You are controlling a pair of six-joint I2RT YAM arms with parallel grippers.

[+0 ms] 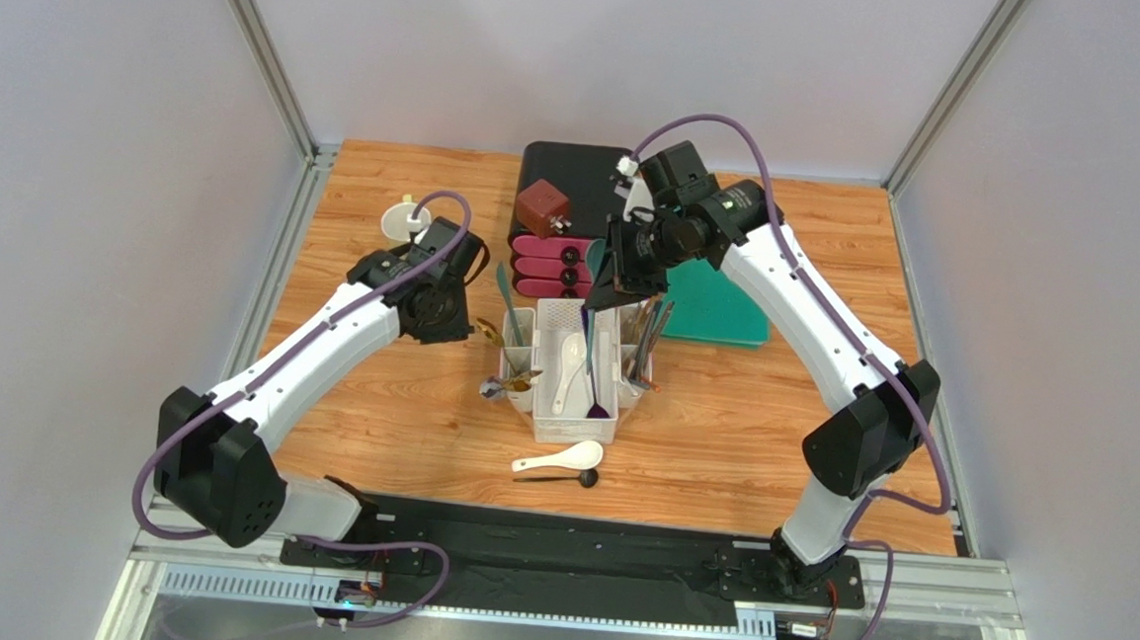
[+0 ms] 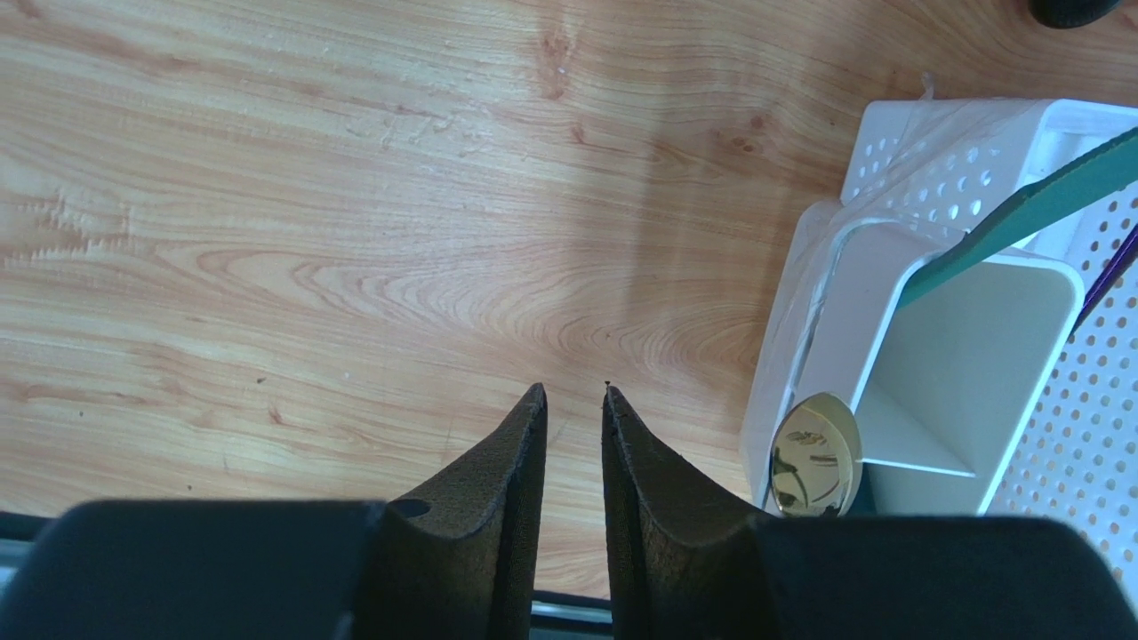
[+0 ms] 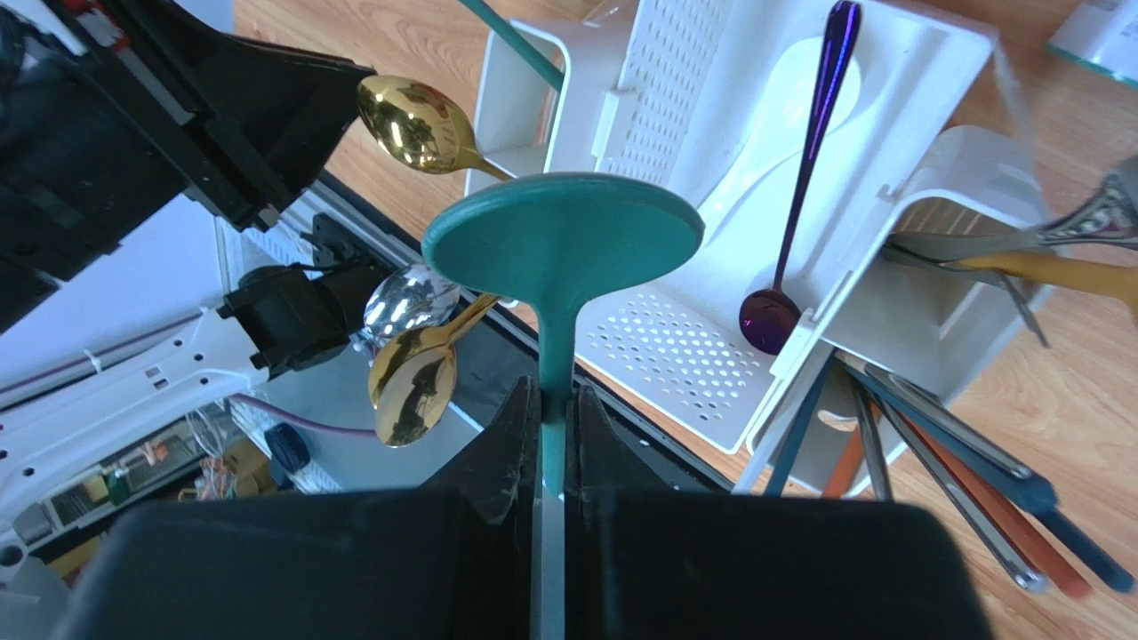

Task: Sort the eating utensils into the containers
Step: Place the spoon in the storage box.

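Observation:
My right gripper (image 3: 548,400) is shut on the handle of a teal spoon (image 3: 561,240), holding it above the white caddy (image 3: 668,334); in the top view that gripper (image 1: 627,275) hangs over the caddy's far end. A purple spoon (image 3: 802,174) and a white ceramic spoon (image 3: 762,134) lie in the centre bin. Gold spoons (image 3: 412,380) stand in the left side bin, chopsticks and other utensils (image 3: 935,467) in the right one. My left gripper (image 2: 575,391) is open and holds nothing, over bare wood left of the caddy (image 2: 828,307). Another white ceramic spoon (image 1: 560,461) lies on the table.
A black-and-pink drawer box (image 1: 560,216) with a dark red block on it stands behind the caddy. A teal board (image 1: 718,307) lies to the right, and a pale mug (image 1: 404,221) sits at the far left. A small black object (image 1: 586,479) rests by the loose spoon.

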